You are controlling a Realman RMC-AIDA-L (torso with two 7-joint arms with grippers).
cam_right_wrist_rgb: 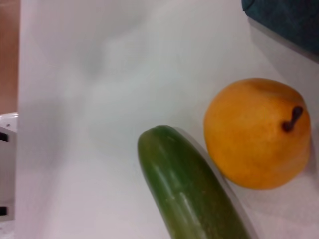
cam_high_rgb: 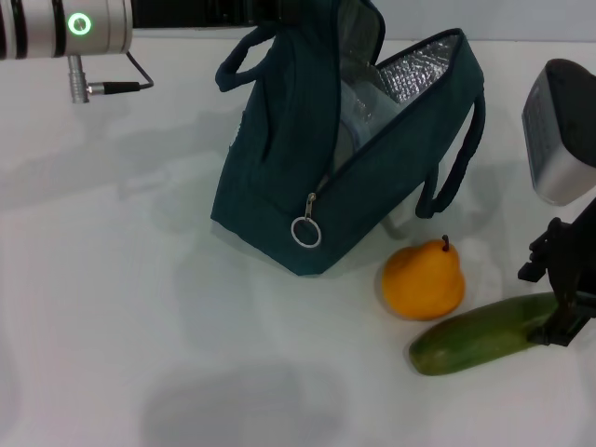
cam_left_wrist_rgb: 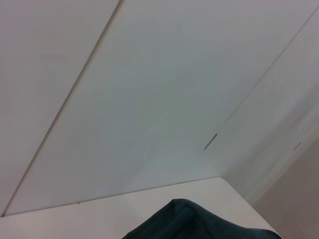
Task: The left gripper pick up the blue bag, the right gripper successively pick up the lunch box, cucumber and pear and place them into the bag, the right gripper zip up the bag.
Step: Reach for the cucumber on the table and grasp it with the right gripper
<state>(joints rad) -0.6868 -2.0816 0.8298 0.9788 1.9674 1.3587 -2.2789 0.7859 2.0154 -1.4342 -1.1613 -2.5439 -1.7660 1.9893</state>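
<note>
I see the bag [cam_high_rgb: 298, 177] as matt woven cloth, dark teal, with a crinkled silver foil lining that glints inside. Its zip pull [cam_high_rgb: 305, 231] is a shiny metal ring. The lunch box [cam_high_rgb: 368, 116] inside looks like clear plastic, slightly glossy. The pear [cam_high_rgb: 424, 279] has smooth orange-yellow skin, faintly speckled, low sheen. The cucumber [cam_high_rgb: 484, 335] is smooth, waxy green, with a soft gloss. The table [cam_high_rgb: 140, 326] is plain white, smooth, semi-matt. The left wrist [cam_high_rgb: 65, 23] is brushed silver metal.
</note>
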